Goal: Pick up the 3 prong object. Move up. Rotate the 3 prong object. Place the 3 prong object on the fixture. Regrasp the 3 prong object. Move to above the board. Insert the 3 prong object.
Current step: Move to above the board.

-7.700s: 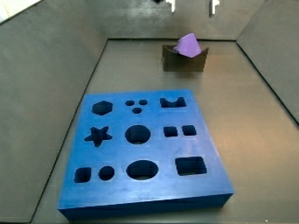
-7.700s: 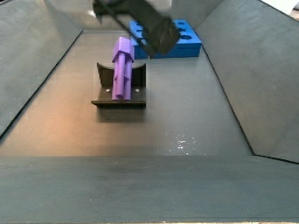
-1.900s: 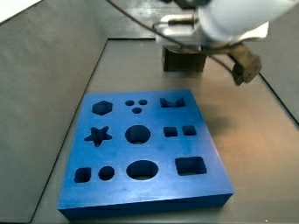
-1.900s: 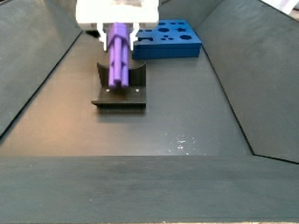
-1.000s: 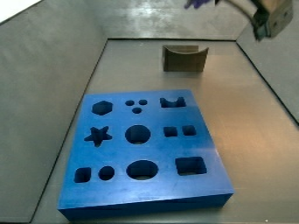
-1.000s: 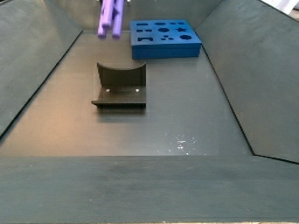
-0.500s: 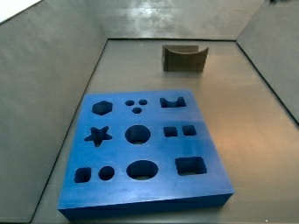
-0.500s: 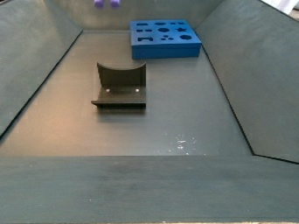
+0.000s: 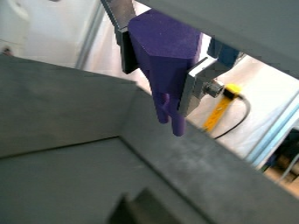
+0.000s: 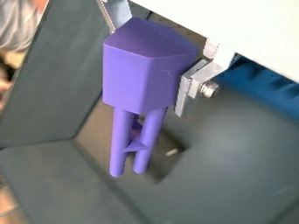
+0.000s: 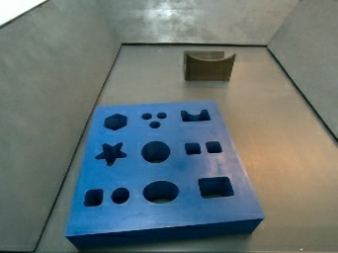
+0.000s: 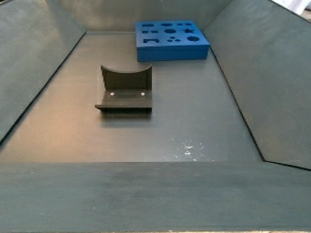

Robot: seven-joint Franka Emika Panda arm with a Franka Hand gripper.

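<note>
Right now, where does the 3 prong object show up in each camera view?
Wrist view: the 3 prong object hangs mid-frame, clamped in the gripper, prongs pointing down.
Wrist view: large and central, with the fixture behind it.
Side view: not in it; the fixture stands bare.
Side view: not in it.
Shared landmark: the board shows in both side views.

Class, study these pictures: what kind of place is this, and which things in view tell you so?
Probably a robot test cell for peg-insertion trials: a bare grey walled bin holds only a blue board with shaped holes and a dark fixture, while the gripper, seen only in the wrist views, holds the 3 prong object.
</note>
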